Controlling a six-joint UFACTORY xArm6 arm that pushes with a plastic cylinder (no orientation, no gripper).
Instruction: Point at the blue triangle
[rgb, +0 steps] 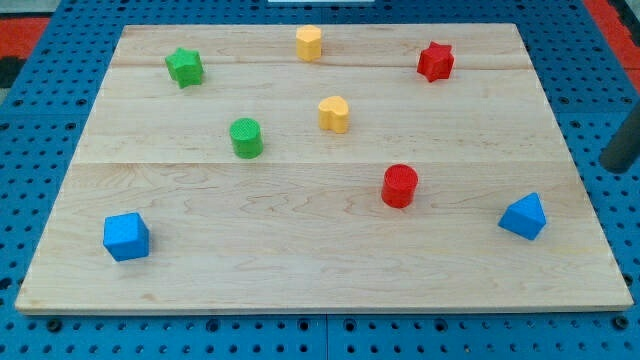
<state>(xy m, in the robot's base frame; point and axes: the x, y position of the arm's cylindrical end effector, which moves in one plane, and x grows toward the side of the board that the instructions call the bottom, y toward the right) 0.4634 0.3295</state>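
The blue triangle (524, 216) was located near the counter (300, 260) lower-right edge. My tip (617, 165) was seen at the view's right, off-board, apart from it. No jaws fitted. Block judged light, rigid, prob. slides easily; contact unnecessary.

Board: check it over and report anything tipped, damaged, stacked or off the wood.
Nothing stands out. All eight blocks sit apart on the wooden board, none stacked or hanging over an edge. The blue triangle lies near the view's right edge. My tip's end is in frame.
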